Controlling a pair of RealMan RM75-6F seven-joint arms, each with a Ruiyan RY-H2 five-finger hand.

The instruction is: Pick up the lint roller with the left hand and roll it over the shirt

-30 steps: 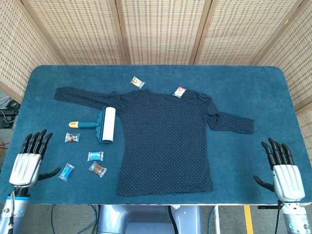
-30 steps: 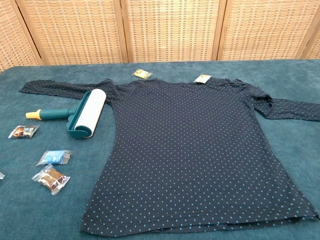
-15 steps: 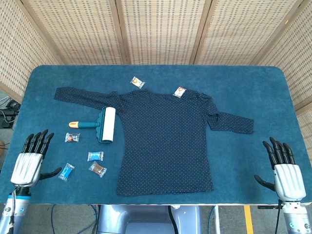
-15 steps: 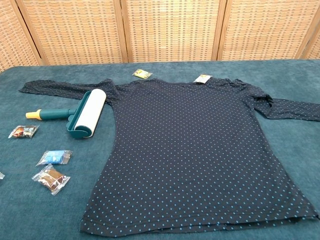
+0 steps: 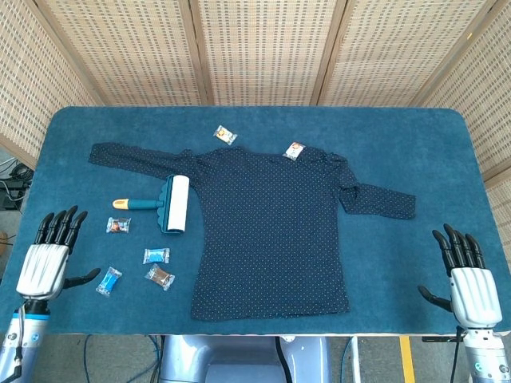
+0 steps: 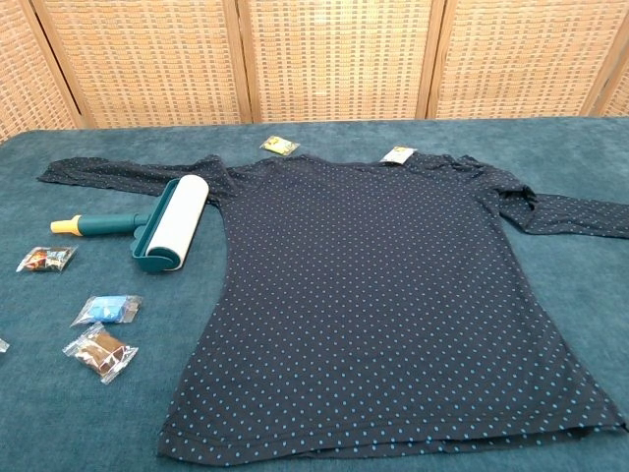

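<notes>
Teal cloth covers the table (image 5: 415, 144), and most of its middle is taken up by a dark navy shirt (image 5: 271, 231) with small light dots, spread flat with both sleeves stretched out to the sides. No brand mark or readable writing can be made out on the shirt or on anything else; the print on the small wrappers is too fine to read. The lint roller (image 5: 164, 203) lies just beside the shirt's left-hand edge, below the sleeve, its white roll (image 6: 177, 221) pointing away from the robot and its teal handle with a yellow tip (image 6: 65, 225) pointing outward, away from the shirt. The left hand (image 5: 46, 263) is seen at the near left corner of the table, fingers (image 5: 60, 227) straight and spread, thumb out to the side, nothing grasped and well apart from the roller. The right hand (image 5: 467, 279) is placed likewise at the near right corner, fingers (image 5: 459, 246) released and fanned, nothing grasped. Small wrapped candies are scattered about: one (image 5: 118, 226) under the handle, a blue one (image 5: 156, 255), a brown one (image 5: 160, 277) and another blue one (image 5: 108, 281) near the left hand, and two (image 5: 225, 135) (image 5: 295, 150) by the collar.
</notes>
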